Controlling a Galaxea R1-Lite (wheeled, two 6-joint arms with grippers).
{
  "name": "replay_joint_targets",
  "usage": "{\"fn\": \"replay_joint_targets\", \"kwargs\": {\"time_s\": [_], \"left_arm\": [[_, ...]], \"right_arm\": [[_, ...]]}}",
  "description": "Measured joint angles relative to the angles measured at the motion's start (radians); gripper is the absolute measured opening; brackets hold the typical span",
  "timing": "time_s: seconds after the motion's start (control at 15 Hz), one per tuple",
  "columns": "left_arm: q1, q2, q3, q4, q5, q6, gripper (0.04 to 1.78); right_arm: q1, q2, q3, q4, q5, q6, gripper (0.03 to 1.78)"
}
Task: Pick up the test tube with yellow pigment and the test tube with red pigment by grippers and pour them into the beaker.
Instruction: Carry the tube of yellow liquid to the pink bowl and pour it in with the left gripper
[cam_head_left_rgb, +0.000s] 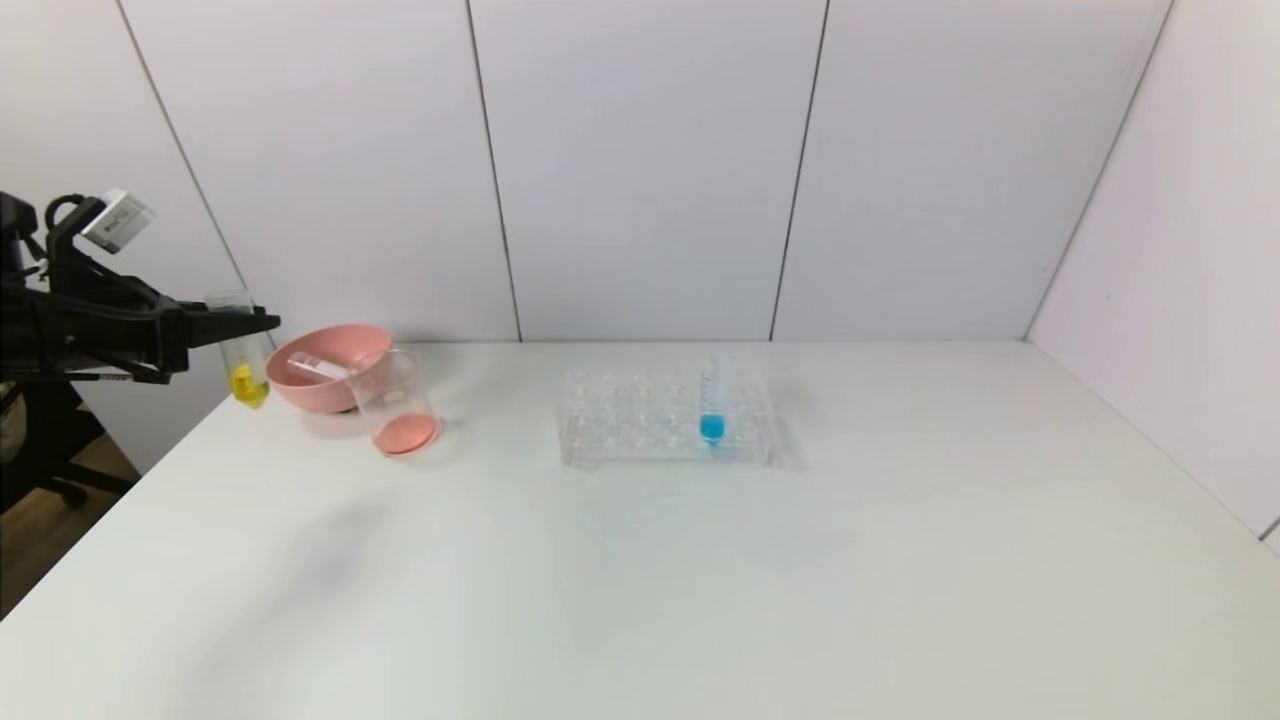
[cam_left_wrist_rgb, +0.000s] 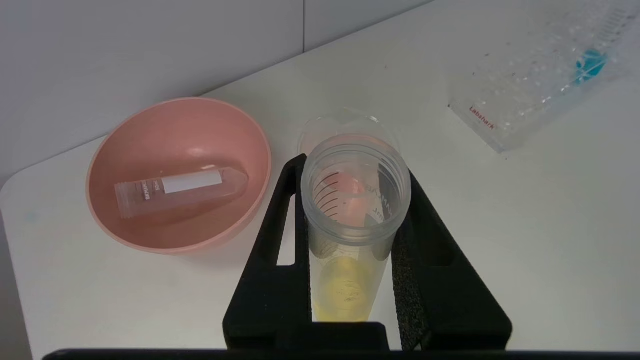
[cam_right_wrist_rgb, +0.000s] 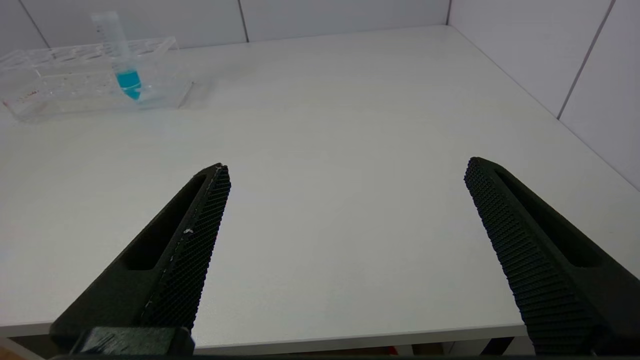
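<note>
My left tool pinches the yellow tube; I should move right over the beaker, then tip slowly. My right tool is spread.

White surface, matte and evenly lit, filling most of the head view and meeting pale panelled walls at the back and on the right. Thin dark vertical seams between the wall panels, faint soft shadows on the tabletop. Beyond the left edge, a strip of wood-toned floor and a dark wheeled stand base.
</note>
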Motion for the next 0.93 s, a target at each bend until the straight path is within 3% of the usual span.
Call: {"fn": "replay_joint_targets", "kwargs": {"time_s": [0.33, 0.53, 0.67, 0.93], "left_arm": [[-0.094, 0.131, -0.355, 0.466, 0.169, 0.245, 0.46], [-0.123, 0.196, -0.532, 0.676, 0.252, 0.353, 0.46], [-0.142, 0.228, -0.6, 0.773, 0.338, 0.435, 0.46], [-0.188, 0.257, -0.631, 0.813, 0.547, 0.578, 0.46]], "right_arm": [[0.0, 0.0, 0.0, 0.0, 0.0, 0.0, 1.71], [0.0, 0.0, 0.0, 0.0, 0.0, 0.0, 1.71], [0.0, 0.0, 0.0, 0.0, 0.0, 0.0, 1.71], [0.0, 0.0, 0.0, 0.0, 0.0, 0.0, 1.71]]}}
